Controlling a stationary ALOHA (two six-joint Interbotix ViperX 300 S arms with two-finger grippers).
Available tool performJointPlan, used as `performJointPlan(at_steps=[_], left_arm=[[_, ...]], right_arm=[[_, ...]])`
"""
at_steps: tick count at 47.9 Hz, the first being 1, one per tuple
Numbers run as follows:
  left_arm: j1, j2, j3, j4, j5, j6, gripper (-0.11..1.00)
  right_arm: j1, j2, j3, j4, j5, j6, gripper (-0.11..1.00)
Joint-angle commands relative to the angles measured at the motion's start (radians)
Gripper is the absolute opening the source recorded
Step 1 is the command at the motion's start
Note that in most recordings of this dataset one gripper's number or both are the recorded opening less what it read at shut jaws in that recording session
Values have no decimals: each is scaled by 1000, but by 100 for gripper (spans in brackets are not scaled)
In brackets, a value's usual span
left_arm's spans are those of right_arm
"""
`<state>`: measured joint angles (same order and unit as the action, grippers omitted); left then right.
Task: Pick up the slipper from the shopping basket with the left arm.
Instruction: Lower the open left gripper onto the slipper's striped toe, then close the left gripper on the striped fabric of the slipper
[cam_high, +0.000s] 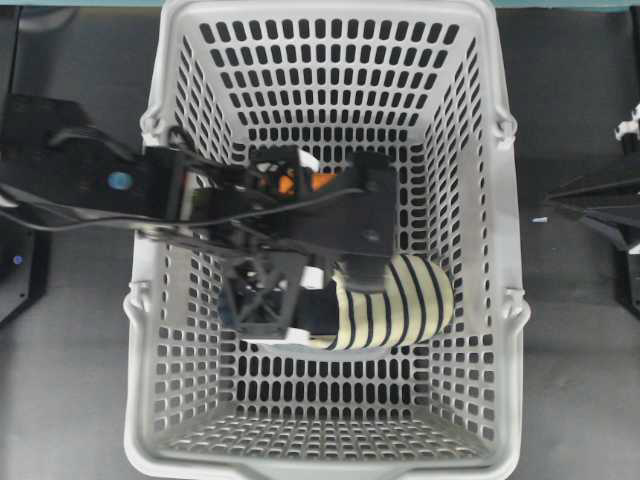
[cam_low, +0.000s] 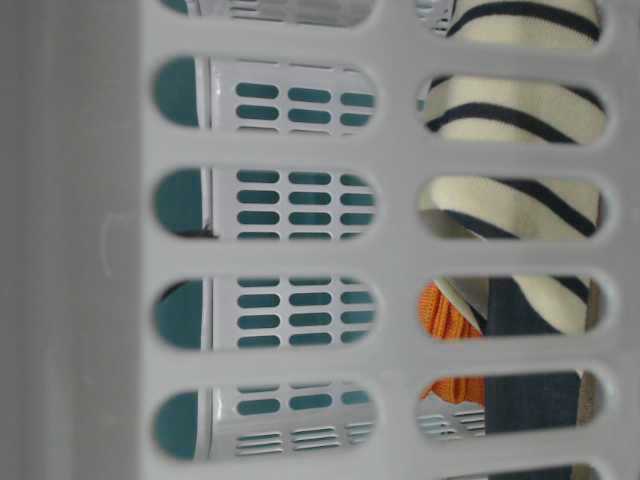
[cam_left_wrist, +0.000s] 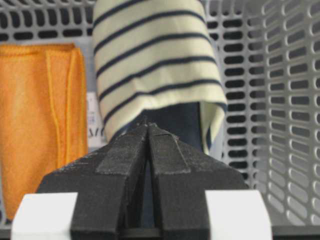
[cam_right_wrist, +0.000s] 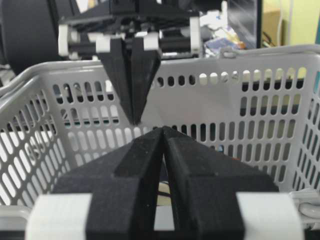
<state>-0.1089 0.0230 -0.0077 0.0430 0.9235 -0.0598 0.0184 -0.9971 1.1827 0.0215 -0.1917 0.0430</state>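
The left arm (cam_high: 180, 195) reaches in over the basket (cam_high: 505, 300) rim, its claw (cam_left_wrist: 148, 131) pinched fully shut. From its wrist view the tips sit at the dark insole under the slipper (cam_high: 395, 300) upper; whether any fabric is caught between them I cannot tell, though the aim looks right for a pull by the insole edge. The slipper lies mid-basket, toward the basket's right wall, with the orange cloth (cam_left_wrist: 42, 125) beside it nearer the far wall. The right claw (cam_right_wrist: 162, 137) waits outside the basket, also shut and empty, presumably kept clear because this job belongs to the left.
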Motion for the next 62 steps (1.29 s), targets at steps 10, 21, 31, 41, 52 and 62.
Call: performJointPlan(at_steps=[10, 21, 31, 41, 52, 62], left_arm=[[-2, 87, -124, 3, 83, -77, 30], [-9, 152, -160, 3, 103, -104, 89], [-9, 209, -140, 3, 77, -106, 90], [-20, 258, -112, 3, 31, -106, 91], [-20, 265, -38, 3, -49, -106, 91], [-20, 256, 0, 3, -91, -104, 86]], right_arm=[[11, 5, -6, 5, -5, 2, 0], [28, 6, -3, 3, 2, 2, 0], [29, 6, -2, 3, 20, 2, 0], [32, 6, -2, 3, 20, 2, 0], [32, 6, 0, 3, 29, 2, 0], [32, 6, 0, 3, 35, 2, 0]])
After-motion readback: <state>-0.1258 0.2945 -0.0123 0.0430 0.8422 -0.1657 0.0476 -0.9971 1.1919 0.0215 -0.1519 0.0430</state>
